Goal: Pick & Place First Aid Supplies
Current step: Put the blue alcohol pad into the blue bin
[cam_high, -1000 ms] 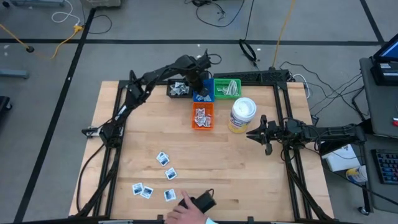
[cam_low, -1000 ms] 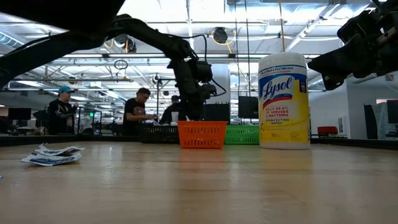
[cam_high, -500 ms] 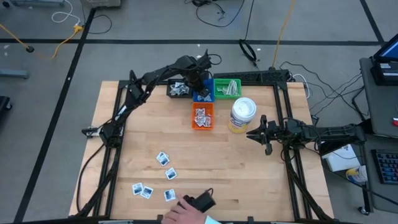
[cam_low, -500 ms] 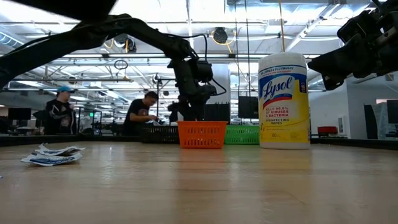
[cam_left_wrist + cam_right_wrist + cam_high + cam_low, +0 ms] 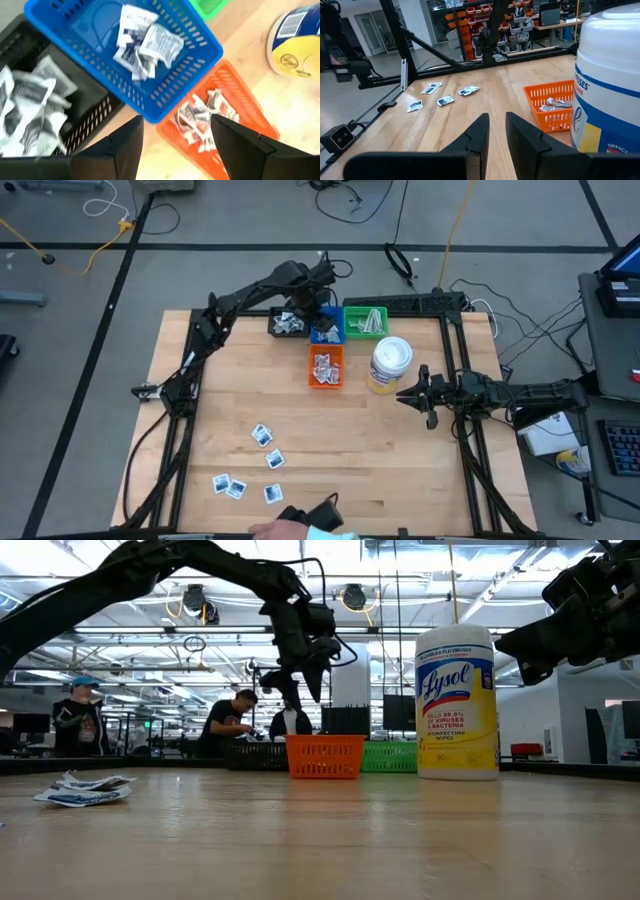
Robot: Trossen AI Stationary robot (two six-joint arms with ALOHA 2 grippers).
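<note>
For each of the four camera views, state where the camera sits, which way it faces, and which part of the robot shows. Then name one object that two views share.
High: above the table, facing down; both arms.
Low: at tabletop height, facing across; left end effector raised.
Left wrist: above the blue basket; its open fingers.
Right wrist: level, facing across the table; its fingers.
Shared: orange basket, in all four.

Packets (image 5: 145,42) in basket (image 5: 200,37)

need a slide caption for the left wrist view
Left gripper, fingers apart and empty, above a blue plastic basket of white packets, between black and orange baskets.
</note>
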